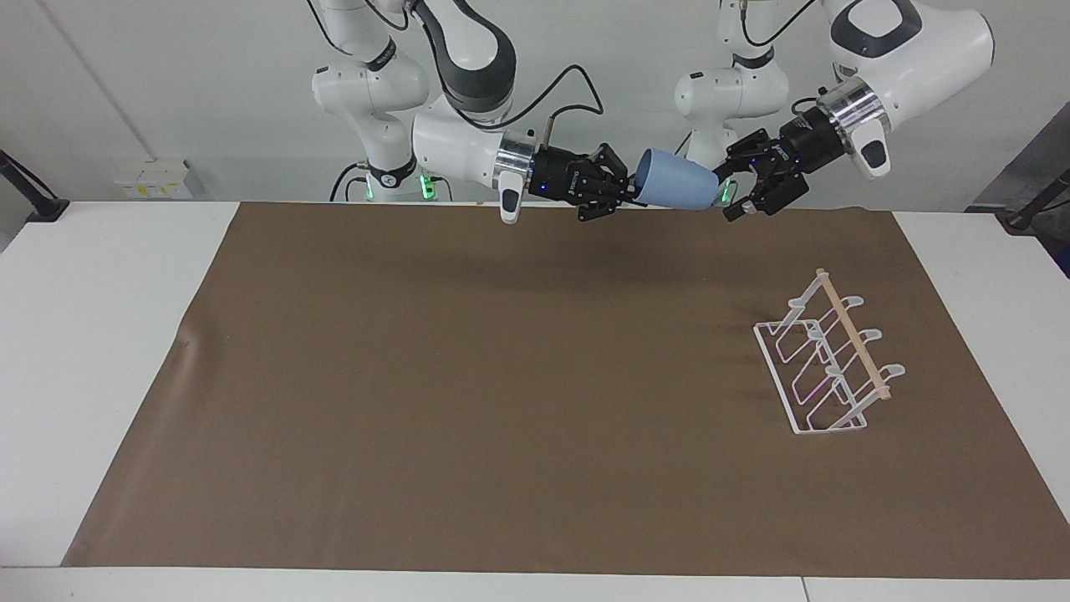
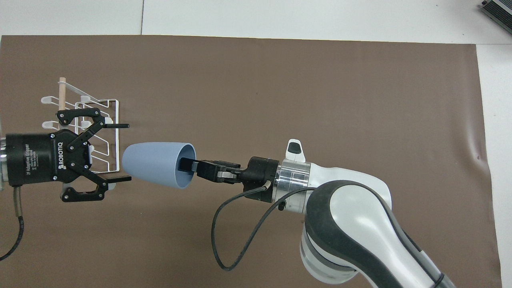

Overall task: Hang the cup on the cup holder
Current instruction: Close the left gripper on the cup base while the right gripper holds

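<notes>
The light-blue cup (image 1: 679,191) lies on its side in the air, high over the robots' edge of the brown mat; it also shows in the overhead view (image 2: 154,164). My right gripper (image 1: 631,196) is shut on the cup's rim, with one finger inside the mouth (image 2: 188,166). My left gripper (image 1: 729,194) is open, and its fingertips (image 2: 129,179) stand to either side of the cup's narrow base. I cannot tell whether they touch it. The white wire cup holder (image 1: 827,359) with its wooden dowel stands empty on the mat toward the left arm's end (image 2: 108,102).
A brown mat (image 1: 501,376) covers most of the white table. Nothing else stands on it besides the cup holder. In the overhead view the left gripper's body covers part of the holder.
</notes>
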